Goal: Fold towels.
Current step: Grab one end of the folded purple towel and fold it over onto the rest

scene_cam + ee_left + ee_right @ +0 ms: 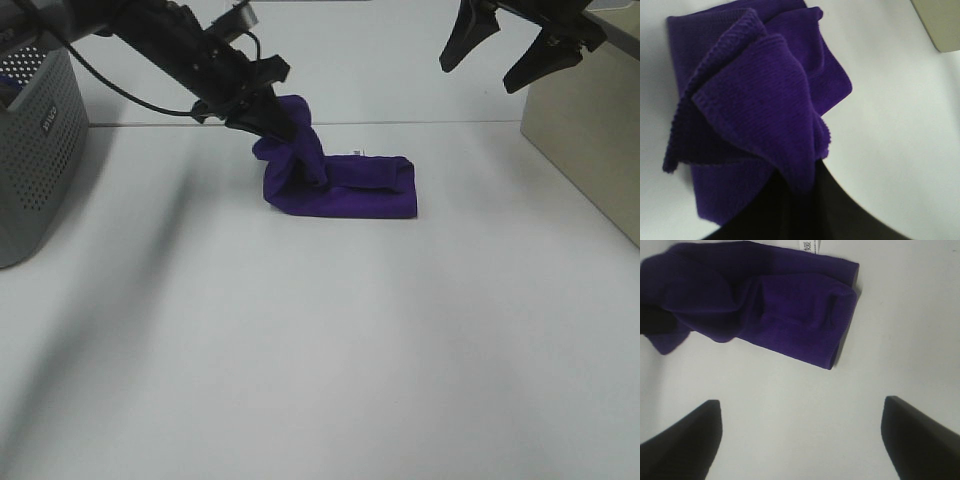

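Observation:
A deep purple towel (345, 187) lies folded on the white table, with its left end lifted. My left gripper (270, 122) is shut on that lifted end and holds it up above the rest of the cloth; the left wrist view shows the pinched folds (765, 105) hanging from the dark fingers (805, 210). My right gripper (505, 50) is open and empty, raised high at the back right, well apart from the towel. Its wrist view shows the towel (765, 305) with a small white tag (809, 246) on the far edge, and both fingertips (690, 432) spread wide.
A grey perforated basket (35, 150) stands at the left edge of the table. A beige box (590, 130) stands at the right edge. White tabletop (330, 350) stretches in front of the towel.

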Available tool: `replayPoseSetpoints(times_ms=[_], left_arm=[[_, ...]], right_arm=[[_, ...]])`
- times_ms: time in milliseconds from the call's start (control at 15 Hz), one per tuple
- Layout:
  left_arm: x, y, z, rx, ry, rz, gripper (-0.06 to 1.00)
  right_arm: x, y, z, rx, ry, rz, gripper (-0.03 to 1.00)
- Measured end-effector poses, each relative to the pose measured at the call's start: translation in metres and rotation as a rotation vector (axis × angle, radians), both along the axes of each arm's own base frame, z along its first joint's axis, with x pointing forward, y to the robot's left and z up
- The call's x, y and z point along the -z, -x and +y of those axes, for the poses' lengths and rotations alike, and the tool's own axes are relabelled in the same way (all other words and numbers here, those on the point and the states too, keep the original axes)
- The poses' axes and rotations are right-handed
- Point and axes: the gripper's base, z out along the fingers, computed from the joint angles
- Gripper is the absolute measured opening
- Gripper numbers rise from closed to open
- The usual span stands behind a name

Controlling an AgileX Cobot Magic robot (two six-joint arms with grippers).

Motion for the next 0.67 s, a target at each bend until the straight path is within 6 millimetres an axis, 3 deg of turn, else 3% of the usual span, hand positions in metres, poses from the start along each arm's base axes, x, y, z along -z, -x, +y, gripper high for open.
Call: replayPoseSetpoints(times_ms=[267, 533, 667], left_arm=[[0.002, 0.008, -0.048, 0.000, 0.023, -0.093, 0.04], [0.006, 0.013, -0.071, -0.008, 0.040, -0.127, 0.05], [0.013, 0.013, -0.080, -0.024, 0.063, -0.125, 0.14]], right_arm=[[-0.020, 0.007, 0.000, 0.000, -0.011, -0.042, 0.84], [-0.027, 0.010, 0.002, 0.000, -0.030, -0.054, 0.84], [-0.029, 0.011, 0.002, 0.000, -0.042, -0.058, 0.84]])
